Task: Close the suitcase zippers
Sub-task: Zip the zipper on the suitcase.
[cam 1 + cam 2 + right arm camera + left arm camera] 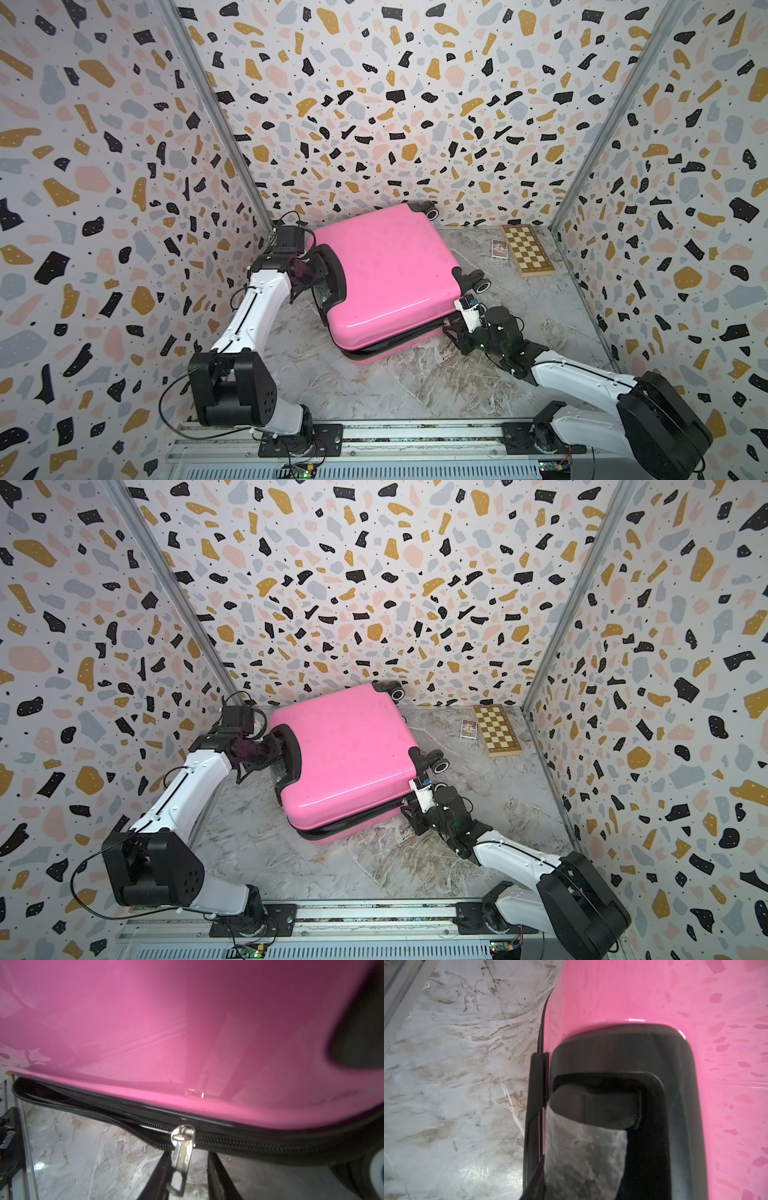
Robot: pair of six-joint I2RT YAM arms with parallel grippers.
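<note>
The suitcase [382, 274] is being clamped at the handle [602, 1105] by left fingers [583, 1157]. Right fingers [220, 1174], narrowly apart around the pull [182, 1159], risk losing it, leaving the zipper [249, 1142] gaping.

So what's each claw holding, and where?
Left claw pinches the suitcase by the rim of its black handle surround. Right claw open astride the zipper pull, holding nothing.

One suitcase [382, 270], one chessboard [527, 249], one card box [498, 248].
</note>
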